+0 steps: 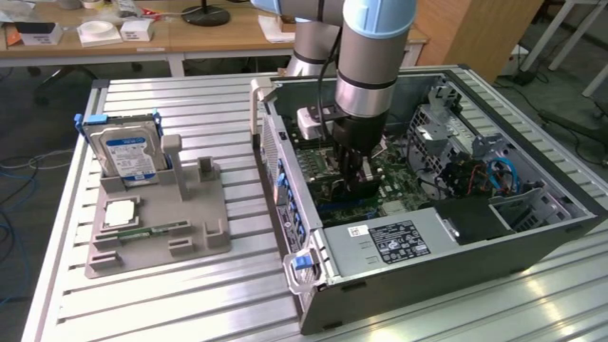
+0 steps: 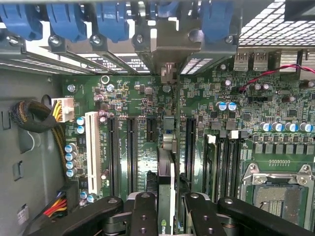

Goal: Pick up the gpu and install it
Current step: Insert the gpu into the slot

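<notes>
A big metal table (image 1: 161, 299) holds everything. On it lies an open computer case (image 1: 456, 249), turned on its side so you can look right in. The robot arm (image 1: 375, 50) reaches down from above into the case.

Inside the case is a wide green board (image 2: 133, 103) with lots of tiny parts. It has long black slots (image 2: 132, 152) and one white slot (image 2: 92, 147) side by side. A bunch of black wires (image 2: 34, 118) sits at the edge of the board, near a white plug (image 2: 64, 108). Blue clips (image 2: 113, 19) line the back wall of the case. A silver square socket (image 2: 278, 196) sits at the other end of the board. A gray box with a black label (image 1: 399, 239) fills one corner of the case.

Toward the exterior view's left of the case, well apart from it, a gray stand (image 1: 156, 221) sits on the table. A hard drive (image 1: 128, 153) with a blue and white label stands up in it. A small green stick (image 1: 156, 231) lies flat on the stand.

The gripper (image 2: 166, 206) is low over the board. Its two black fingers (image 2: 143, 216) squeeze the gpu (image 2: 165, 187) between them. The gpu stands on its thin edge, straight up, lined up with one slot in the middle of the board. I cannot tell if it is touching the slot.
</notes>
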Motion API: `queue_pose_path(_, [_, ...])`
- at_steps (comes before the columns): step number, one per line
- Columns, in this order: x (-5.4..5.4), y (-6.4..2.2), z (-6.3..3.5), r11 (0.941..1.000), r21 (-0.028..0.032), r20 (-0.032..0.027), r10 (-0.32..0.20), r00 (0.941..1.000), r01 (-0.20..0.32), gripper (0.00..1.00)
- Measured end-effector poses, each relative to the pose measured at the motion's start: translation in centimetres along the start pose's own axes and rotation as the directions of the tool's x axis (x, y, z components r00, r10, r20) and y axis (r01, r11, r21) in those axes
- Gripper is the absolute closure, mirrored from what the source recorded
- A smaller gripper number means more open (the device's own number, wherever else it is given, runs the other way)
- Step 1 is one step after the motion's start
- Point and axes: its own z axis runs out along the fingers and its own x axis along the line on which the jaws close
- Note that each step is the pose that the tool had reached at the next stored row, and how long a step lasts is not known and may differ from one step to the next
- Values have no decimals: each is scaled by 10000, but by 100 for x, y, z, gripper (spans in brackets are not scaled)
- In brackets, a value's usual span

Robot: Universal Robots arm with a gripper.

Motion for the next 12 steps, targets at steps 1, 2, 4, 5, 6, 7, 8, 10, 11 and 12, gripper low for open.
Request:
queue_pose_path(1, [0,-3,0,10000,0,0,0,10000,0,74])
queue_pose_path(2, [0,-5,1,10000,0,0,2,10000,-2,74])
queue_pose_path(4, [0,-10,1,10000,0,-1,0,10000,0,74])
queue_pose_path(5, [0,-12,1,10000,0,-1,0,10000,0,74])
queue_pose_path(6, [0,-13,1,10000,-1,-1,0,10000,0,74])
queue_pose_path(7, [-2,-14,1,10000,0,-1,1,10000,-1,74])
queue_pose_path(8, [-3,-14,1,10000,0,-2,0,10000,0,74])
queue_pose_path(10, [-9,-14,1,10000,1,-2,0,10000,0,74])
queue_pose_path(11, [-12,-14,1,10000,1,-1,0,10000,0,74])
queue_pose_path(12, [-13,-15,0,10000,0,-1,-2,10000,2,74])
